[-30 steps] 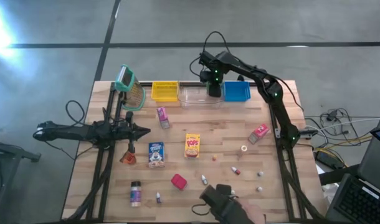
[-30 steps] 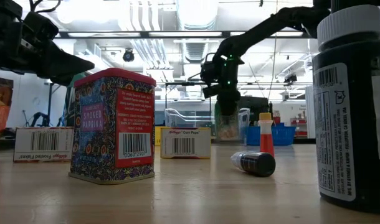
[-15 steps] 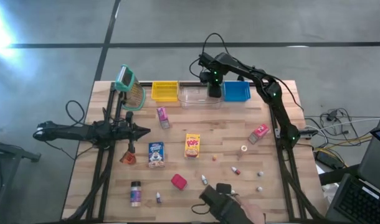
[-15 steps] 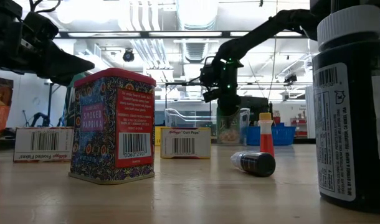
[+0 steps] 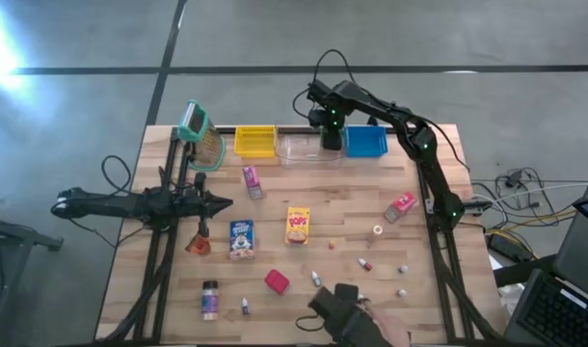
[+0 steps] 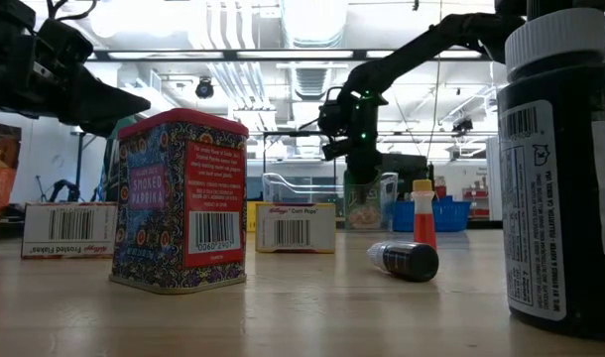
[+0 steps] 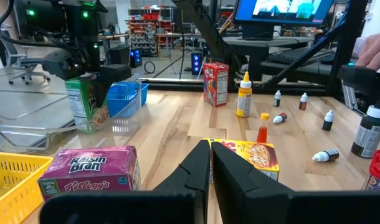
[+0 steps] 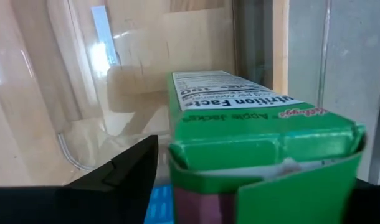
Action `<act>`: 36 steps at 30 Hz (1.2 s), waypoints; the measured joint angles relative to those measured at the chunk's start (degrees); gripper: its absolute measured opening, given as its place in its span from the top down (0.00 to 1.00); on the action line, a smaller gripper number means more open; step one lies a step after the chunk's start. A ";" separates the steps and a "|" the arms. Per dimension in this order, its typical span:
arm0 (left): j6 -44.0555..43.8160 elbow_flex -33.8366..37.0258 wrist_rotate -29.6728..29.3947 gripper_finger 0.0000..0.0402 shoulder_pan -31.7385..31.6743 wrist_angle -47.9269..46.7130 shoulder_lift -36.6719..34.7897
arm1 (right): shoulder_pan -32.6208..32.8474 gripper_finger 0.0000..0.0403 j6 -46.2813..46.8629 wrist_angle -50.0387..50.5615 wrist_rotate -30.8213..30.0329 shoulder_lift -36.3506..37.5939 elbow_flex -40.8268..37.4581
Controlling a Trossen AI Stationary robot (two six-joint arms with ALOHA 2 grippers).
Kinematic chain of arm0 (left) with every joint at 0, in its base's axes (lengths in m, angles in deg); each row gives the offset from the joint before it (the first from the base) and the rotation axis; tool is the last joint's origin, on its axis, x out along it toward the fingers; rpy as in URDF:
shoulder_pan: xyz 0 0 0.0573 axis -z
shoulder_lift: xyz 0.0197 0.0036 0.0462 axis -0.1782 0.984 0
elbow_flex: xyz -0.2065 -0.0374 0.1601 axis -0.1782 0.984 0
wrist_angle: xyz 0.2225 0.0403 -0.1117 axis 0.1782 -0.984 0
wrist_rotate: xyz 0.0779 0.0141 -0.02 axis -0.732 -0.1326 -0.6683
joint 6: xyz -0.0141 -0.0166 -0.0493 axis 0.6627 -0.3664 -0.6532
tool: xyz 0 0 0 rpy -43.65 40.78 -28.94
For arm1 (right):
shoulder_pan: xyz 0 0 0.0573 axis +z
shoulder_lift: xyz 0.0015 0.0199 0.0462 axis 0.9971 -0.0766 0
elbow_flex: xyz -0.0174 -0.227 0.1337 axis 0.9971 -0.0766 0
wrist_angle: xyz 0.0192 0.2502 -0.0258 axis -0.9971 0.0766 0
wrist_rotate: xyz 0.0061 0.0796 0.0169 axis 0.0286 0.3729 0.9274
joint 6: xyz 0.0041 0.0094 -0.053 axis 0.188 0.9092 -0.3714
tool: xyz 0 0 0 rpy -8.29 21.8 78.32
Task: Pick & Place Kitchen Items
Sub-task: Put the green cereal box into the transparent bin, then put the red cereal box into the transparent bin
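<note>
Placing a green box into the clear bin at the back of the desk.

Right gripper point(image 5: 331, 135) poised over the clear bin point(image 5: 299, 149), between the yellow bin point(image 5: 254, 142) and blue bin point(image 5: 366, 143), fingers spread to either side of the upright green box point(image 7: 83, 102) standing in the bin's blue-bin end; looks like the release step, though whether the fingers are touching the box or already clear is not certain. Left gripper point(image 5: 217, 202) pinched shut and empty, waiting above the desk's left side, well apart from the bins. Still scattered on the desk point(image 5: 342, 207): pink box point(image 5: 251, 180), yellow box point(image 5: 297, 225), blue box point(image 5: 241, 239), red block point(image 5: 276, 281), small bottles. Next, judging by this: lift straight up clear of the box without tipping it, then reach for another item.
</note>
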 joint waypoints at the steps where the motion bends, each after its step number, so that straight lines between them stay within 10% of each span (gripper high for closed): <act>1: 0.00 0.00 -0.01 0.94 -0.01 0.01 0.00 | 0.00 0.37 0.01 0.05 0.01 0.07 0.08; 36: 0.00 0.00 0.00 0.94 -0.01 0.01 0.02 | 3.03 0.50 9.90 5.89 -1.41 22.97 1.38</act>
